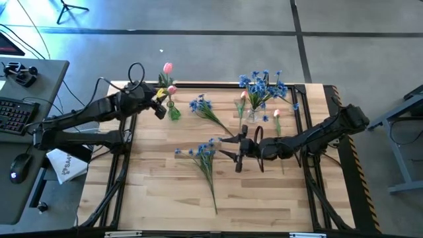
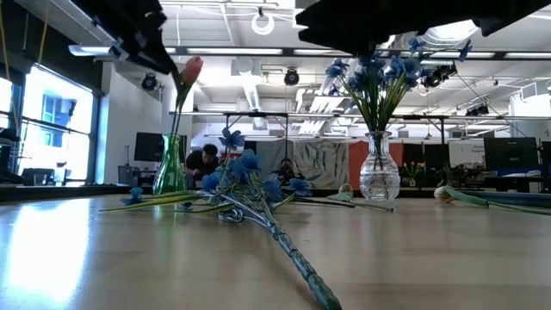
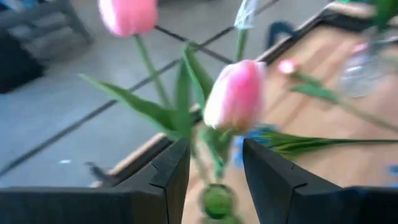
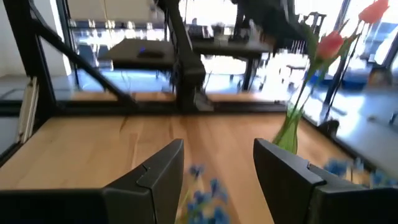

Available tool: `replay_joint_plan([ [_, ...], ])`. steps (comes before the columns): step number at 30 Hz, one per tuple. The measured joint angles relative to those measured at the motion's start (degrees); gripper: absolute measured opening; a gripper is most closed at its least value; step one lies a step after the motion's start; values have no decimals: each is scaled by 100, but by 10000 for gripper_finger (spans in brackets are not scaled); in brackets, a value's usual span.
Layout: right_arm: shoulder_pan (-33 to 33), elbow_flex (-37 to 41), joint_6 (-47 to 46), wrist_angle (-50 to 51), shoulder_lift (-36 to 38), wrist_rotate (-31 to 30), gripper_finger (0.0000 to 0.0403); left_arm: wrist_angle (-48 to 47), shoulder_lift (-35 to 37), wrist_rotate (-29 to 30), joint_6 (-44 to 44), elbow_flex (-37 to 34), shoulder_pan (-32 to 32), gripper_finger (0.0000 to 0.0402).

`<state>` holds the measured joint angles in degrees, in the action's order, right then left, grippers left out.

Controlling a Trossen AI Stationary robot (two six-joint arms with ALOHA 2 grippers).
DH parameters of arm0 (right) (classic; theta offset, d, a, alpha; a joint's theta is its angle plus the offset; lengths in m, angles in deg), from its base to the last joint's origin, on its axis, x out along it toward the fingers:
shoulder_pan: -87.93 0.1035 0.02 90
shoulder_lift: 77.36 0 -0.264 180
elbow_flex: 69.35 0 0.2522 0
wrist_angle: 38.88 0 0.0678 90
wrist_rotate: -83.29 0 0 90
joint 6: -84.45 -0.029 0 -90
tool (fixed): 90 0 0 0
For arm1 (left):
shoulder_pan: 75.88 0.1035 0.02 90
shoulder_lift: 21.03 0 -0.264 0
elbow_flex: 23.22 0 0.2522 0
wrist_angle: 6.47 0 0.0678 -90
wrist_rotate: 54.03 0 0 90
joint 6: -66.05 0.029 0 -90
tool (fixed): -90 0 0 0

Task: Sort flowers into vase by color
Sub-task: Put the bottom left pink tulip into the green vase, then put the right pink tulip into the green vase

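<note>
Left gripper [image 1: 160, 104] releasing a pink tulip [image 1: 171, 89] into the green vase [image 1: 174, 112], table's eleven o'clock.
Jaws parted around the stem; next, withdraw clear. Right gripper [image 1: 239, 149] open over the blue flowers [image 1: 205, 152] at centre.

pink tulip [image 3: 235, 94] blurred, upper bud [image 3: 127, 15] cropped

L gripper [image 1: 160, 99] open; R gripper [image 1: 239, 149] apparently open.

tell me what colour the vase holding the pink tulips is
Green: the green vase shows best in the low view, with a pink tulip above it.
</note>
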<state>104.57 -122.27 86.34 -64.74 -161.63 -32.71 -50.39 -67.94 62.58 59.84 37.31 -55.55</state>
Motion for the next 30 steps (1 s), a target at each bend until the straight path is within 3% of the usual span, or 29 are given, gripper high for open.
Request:
replay_joint_plan([
  [6,197,-406,-1330,2704,668,-33,189,-15,306,-992,-326,65,-766,131],
  [12,591,-654,-3017,4848,1015,-30,189,-81,357,-900,-618,46,-1830,131],
  [18,802,-654,-4083,5710,861,-13,189,483,316,-584,-899,-515,-2787,130],
  [21,816,-652,-4278,5840,702,-72,189,896,298,-539,-1448,-939,-3238,130],
  [27,750,-654,-4304,5563,190,-707,189,2712,37,-492,-1725,-1973,-4078,130],
  [30,608,-654,-4352,5590,30,-313,189,3441,-96,-495,-1729,-2289,-4312,130],
])
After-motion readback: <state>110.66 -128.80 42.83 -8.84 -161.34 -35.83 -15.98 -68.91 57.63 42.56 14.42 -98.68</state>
